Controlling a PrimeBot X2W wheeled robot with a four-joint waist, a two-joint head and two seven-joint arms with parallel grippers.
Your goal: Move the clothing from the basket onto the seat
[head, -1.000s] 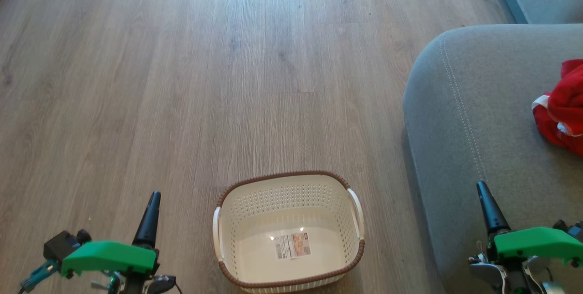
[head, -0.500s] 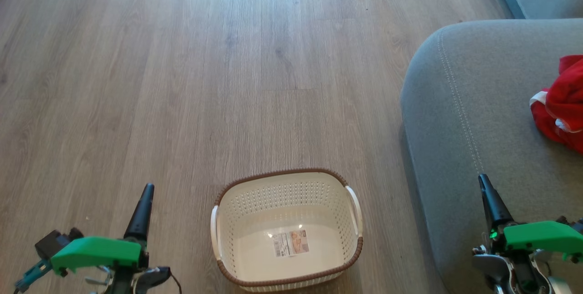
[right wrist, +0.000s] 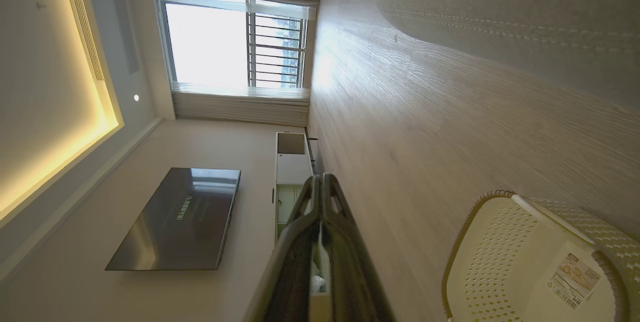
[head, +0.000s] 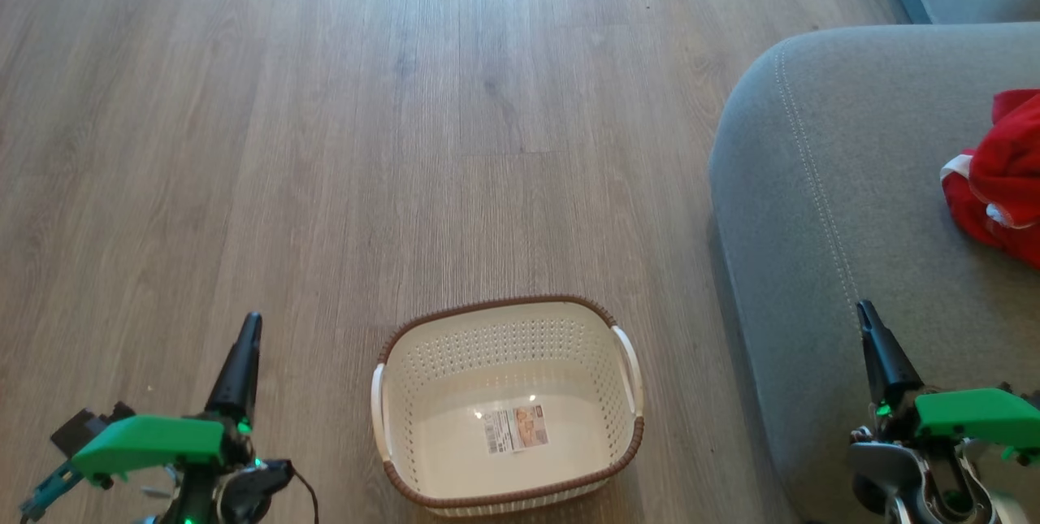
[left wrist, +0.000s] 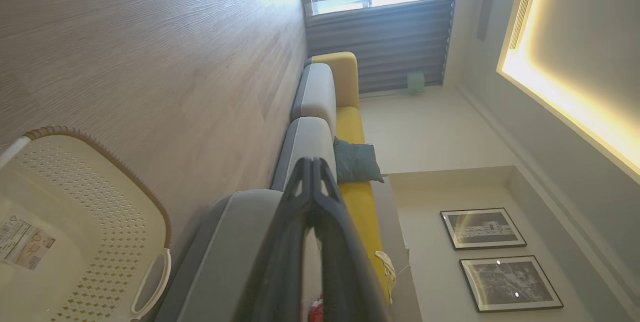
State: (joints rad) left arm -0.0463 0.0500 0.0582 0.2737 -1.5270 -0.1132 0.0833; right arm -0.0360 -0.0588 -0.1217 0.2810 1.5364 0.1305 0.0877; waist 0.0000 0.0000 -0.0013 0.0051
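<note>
Pale wood-grain floor [head: 325,142] spreads across the head view. At its lower left the left gripper [head: 248,329] hangs above the boards, its dark fingers pressed together on nothing, tips meeting in the left wrist view. Just right of it the basket [head: 504,345] stands on the floor, long axis running side to side, bare inside but for the label [head: 514,430] on its bottom. Right again is the seat [head: 877,183], and the right gripper [head: 869,321] hovers over its near part, likewise clenched and empty. The clothing [head: 1003,183] lies on the seat ahead and to the right of that gripper, cut by the frame edge, so whether both garments are in the heap cannot be told. The right arm is much the nearer; I judge nothing is left to lift out. The left wrist view adds the sofa's yellow back [left wrist: 347,77] and a teal cushion [left wrist: 356,161]; the right wrist view, a television [right wrist: 177,217].
</note>
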